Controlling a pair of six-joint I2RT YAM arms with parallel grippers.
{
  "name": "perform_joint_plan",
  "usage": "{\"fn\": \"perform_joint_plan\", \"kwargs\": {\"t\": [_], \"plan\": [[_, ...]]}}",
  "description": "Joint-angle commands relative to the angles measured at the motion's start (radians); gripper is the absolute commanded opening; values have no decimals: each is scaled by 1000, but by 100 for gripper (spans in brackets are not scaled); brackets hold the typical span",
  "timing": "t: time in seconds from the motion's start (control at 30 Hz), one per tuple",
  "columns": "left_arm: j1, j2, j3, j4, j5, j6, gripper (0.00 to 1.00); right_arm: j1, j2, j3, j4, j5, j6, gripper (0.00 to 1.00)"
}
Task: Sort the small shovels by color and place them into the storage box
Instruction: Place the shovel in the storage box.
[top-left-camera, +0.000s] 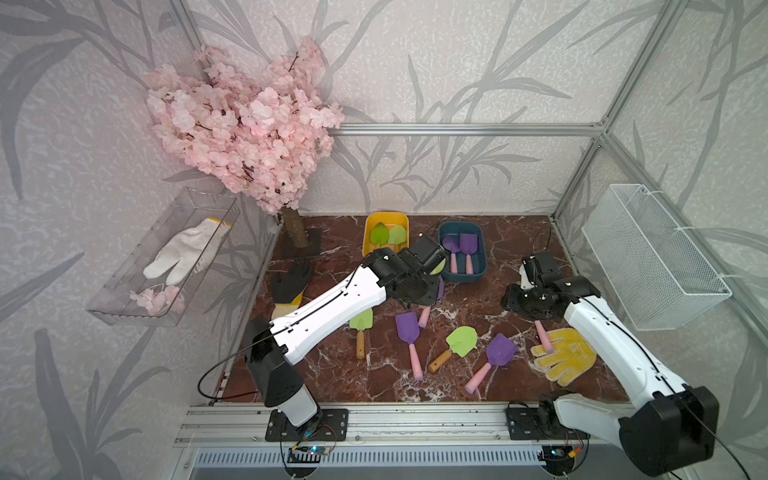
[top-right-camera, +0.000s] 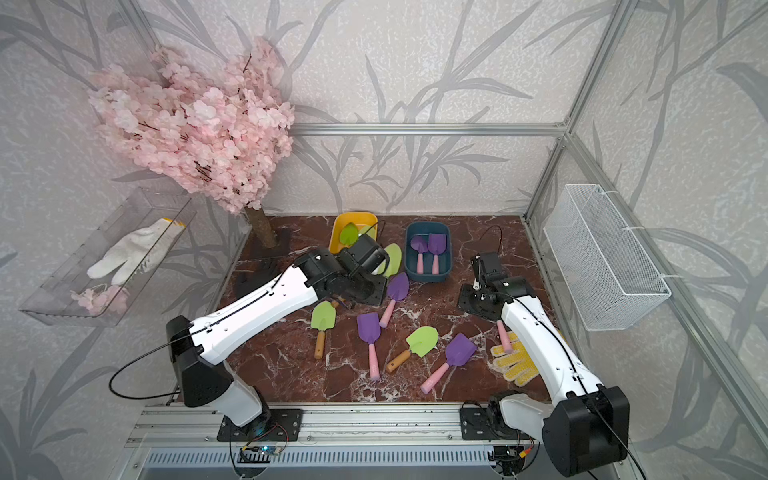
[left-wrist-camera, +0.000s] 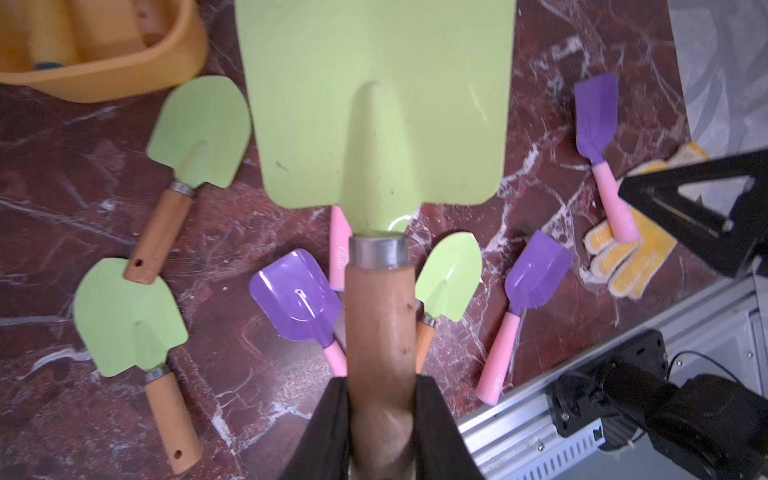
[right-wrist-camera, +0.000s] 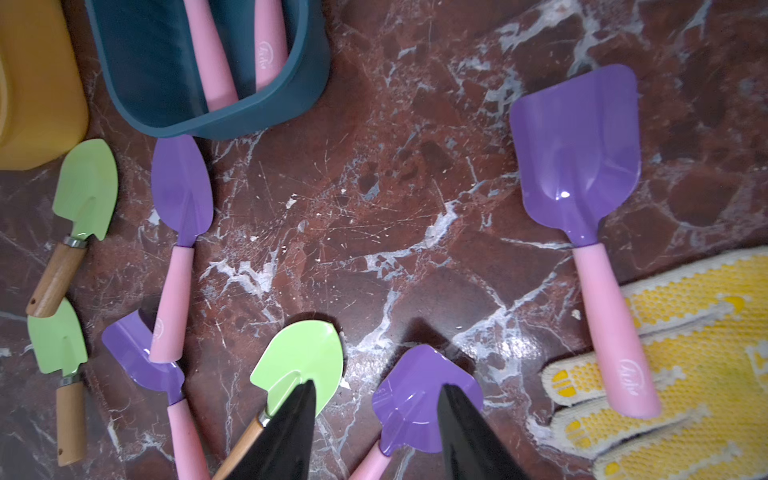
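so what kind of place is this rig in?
Likely a staged, garden-themed robot test cell: aluminium frame with leaf wallpaper, a fake blossom tree, toy shovels and gloves on a marble-look tabletop.

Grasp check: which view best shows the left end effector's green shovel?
Left wrist view: the green shovel fills it, handle clamped in the left end effector. Both top views show only some blade past the arm. Right wrist view misses it.

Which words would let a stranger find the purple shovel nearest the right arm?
On the robot's right side of the marble table lies a yellow dotted glove. One purple shovel rests its pink handle on that glove; no other shovel overlaps it.
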Motion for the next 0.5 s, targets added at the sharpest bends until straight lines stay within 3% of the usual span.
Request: {"fn": "perform_joint_plan", "kwargs": {"t": [0.0, 0.2, 0.47], "plan": [[93, -67, 37, -33, -50, 18, 7, -5, -39, -20, 55, -59, 9, 53], [277, -5, 154, -50, -23, 91, 7, -4, -50, -40, 77, -92, 11, 53], [435, 264, 381, -19, 2, 182, 7, -1, -43, -75, 98, -125, 23, 54]]}}
